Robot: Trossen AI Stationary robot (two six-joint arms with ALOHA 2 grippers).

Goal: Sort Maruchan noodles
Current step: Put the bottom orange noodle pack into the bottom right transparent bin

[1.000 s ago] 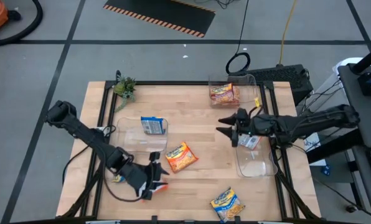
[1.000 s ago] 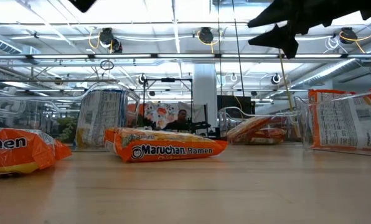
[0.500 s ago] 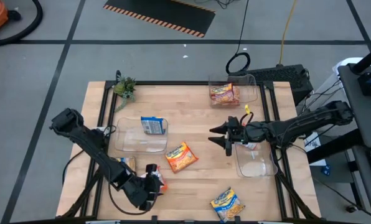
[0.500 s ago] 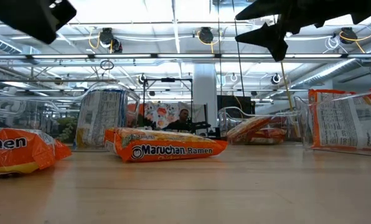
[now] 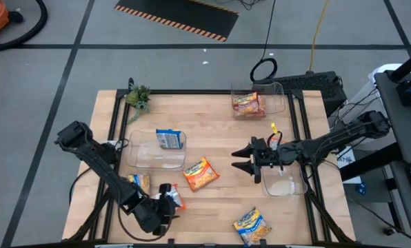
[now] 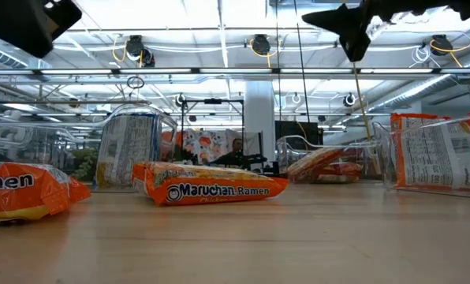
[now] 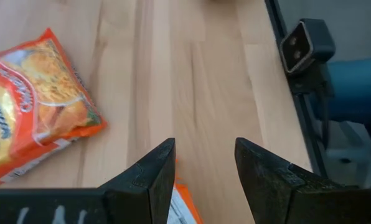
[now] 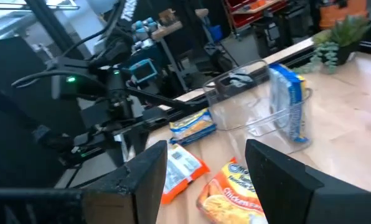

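My right gripper (image 5: 244,158) has slid closer to the flat orange crinkly noodle packet (image 5: 200,173), fingers part open (nothing held). My left gripper (image 5: 168,207), open too, hangs above another orange packet (image 7: 180,210).

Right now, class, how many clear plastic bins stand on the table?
3. The top bin in the high view holds orange packets; the left bin holds a blue packet; the right bin sits near the right edge. None seems hidden.

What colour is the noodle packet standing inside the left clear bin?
Blue and white packet, clearest in the high view.
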